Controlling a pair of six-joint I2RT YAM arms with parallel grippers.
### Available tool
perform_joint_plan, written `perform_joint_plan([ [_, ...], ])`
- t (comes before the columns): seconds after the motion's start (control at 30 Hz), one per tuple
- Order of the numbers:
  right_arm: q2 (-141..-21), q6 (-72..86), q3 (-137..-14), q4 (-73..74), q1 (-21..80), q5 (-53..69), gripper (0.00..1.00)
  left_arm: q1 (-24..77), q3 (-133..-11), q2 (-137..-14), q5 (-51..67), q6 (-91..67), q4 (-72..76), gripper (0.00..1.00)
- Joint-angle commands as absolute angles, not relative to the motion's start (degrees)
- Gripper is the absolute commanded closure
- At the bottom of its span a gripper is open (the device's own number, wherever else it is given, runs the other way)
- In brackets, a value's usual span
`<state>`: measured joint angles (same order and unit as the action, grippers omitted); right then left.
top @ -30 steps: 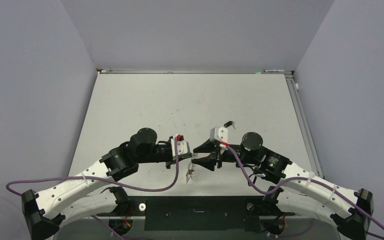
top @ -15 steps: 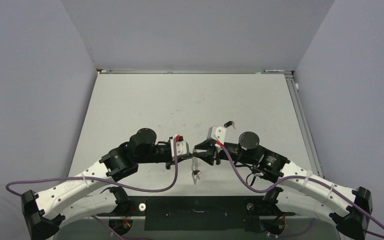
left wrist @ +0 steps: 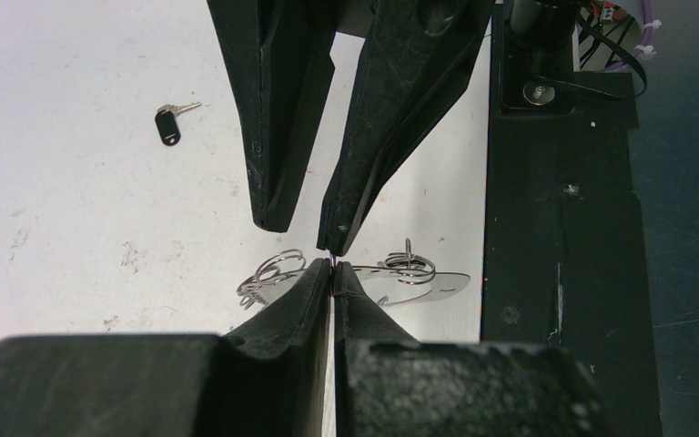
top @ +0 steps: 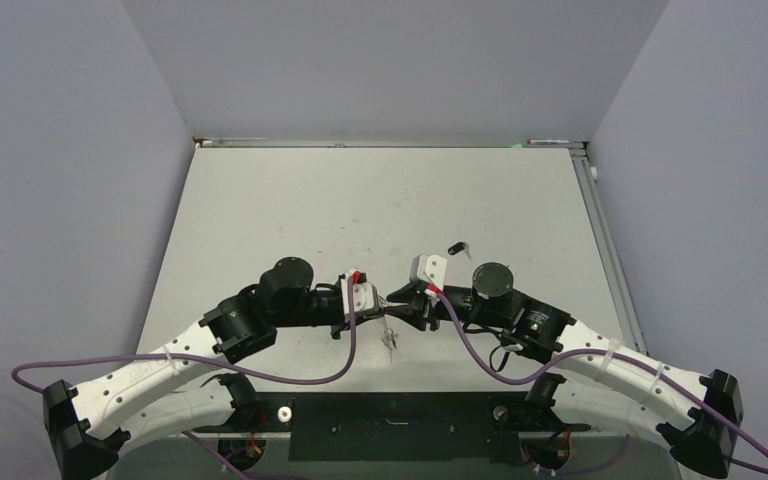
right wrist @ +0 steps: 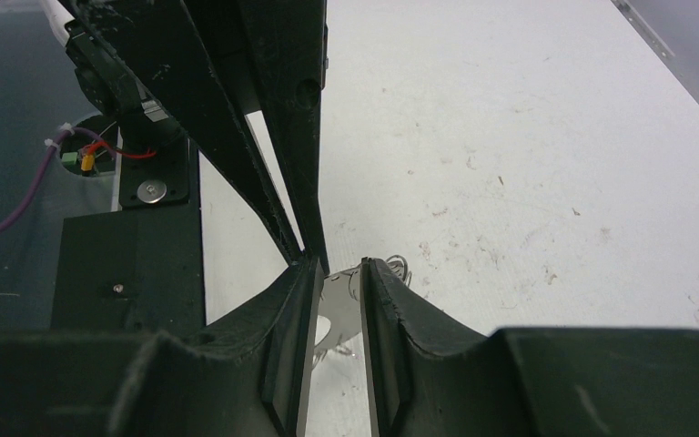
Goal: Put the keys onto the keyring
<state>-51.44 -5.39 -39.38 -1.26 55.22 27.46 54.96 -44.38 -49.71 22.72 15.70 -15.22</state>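
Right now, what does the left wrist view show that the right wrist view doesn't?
Left wrist only: a loose key lying on the table, well apart from both grippers.
Right wrist only: the right gripper seen from behind, jaws apart and straddling the keyring, plus a purple cable by the left arm's base.
Both: the left gripper shut on the keyring's rim, the two grippers tip to tip, and the keyring's wire loops.

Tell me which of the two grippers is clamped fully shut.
The left gripper: its fingertips press together on the thin rim of the keyring. The right gripper shows a clear gap between its fingers, with the keyring inside it.
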Motion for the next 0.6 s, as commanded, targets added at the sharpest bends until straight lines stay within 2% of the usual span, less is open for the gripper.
perform_joint_plan([
  [0.0,-51.86,-5.69,-40.08,-2.31,55.49,28.86,0.76,54.93,-44.91,-48.38,24.02,16.08,-10.15,1.0],
  [0.57,-50.52,-3.18,-38.38,-2.57,55.54,32.21,0.77,54.94,-44.71,-48.42,22.07,16.42,-10.15,1.0],
])
